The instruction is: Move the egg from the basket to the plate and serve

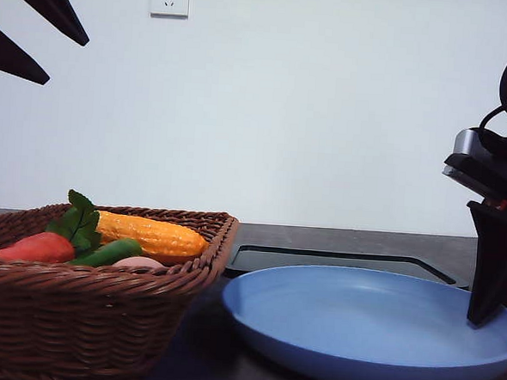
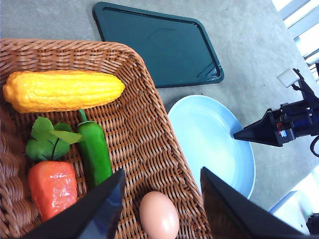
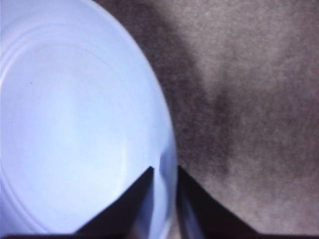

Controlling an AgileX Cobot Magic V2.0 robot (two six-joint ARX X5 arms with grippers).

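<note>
The pinkish-tan egg [image 2: 158, 216] lies on the basket floor near the wall on the plate's side, next to a green pepper. In the front view the egg [image 1: 137, 261] just peeks over the rim of the wicker basket [image 1: 102, 277]. My left gripper [image 2: 162, 171] hangs open above the egg, one finger on each side, not touching it. From the front, the left gripper [image 1: 68, 61] is high over the basket. The light blue plate [image 1: 374, 331] sits right of the basket [image 2: 149, 129]. My right gripper [image 3: 165, 168] is shut on the plate's [image 3: 75, 124] right rim.
The basket also holds a yellow corn cob [image 2: 62, 90], a green pepper [image 2: 93, 152] and an orange-red carrot [image 2: 51, 186] with green leaves. A flat dark green tray [image 2: 159, 45] lies behind the plate [image 2: 209, 144] on the grey table [image 3: 249, 99].
</note>
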